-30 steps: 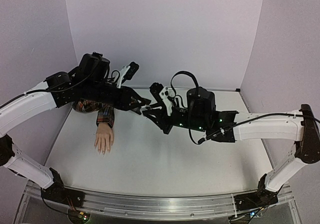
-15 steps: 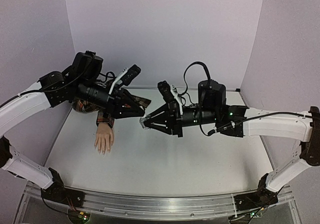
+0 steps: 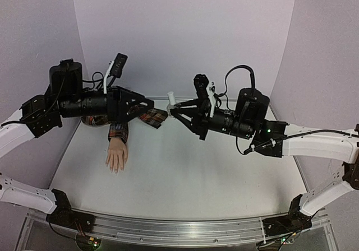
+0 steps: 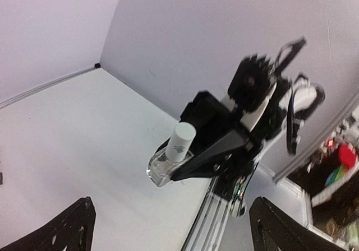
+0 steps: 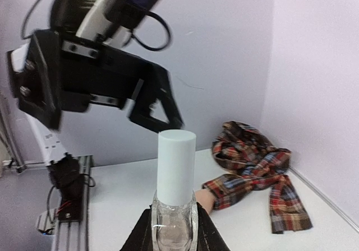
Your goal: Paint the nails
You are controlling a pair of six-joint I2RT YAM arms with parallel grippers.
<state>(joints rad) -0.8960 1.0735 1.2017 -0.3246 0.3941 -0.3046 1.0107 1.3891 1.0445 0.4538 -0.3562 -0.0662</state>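
The right end effector (image 3: 176, 110) is clamped on the glass body of a small clear bottle (image 5: 175, 220), one finger on each side. It holds the bottle in the air above the far part of the white counter (image 3: 196, 172). The bottle's tall white cap (image 5: 176, 161) is on and stands above the fingers. Facing it from the other side, the left end effector (image 3: 146, 106) hangs with its jaws spread wide and grips nothing. In the left wrist view its two fingertips sit far apart at the bottom corners, with the bottle clear of both. The flesh-coloured mannequin hand (image 3: 116, 154) lies palm down on the left side of the counter, below the left arm, with its fingers pointing toward the near edge. The nails (image 3: 114, 169) at its fingertips are too small to judge for colour or polish. A red plaid sleeve (image 3: 118, 129) covers the wrist, and more of the cloth is bunched on the counter toward the back wall, under the left end effector.
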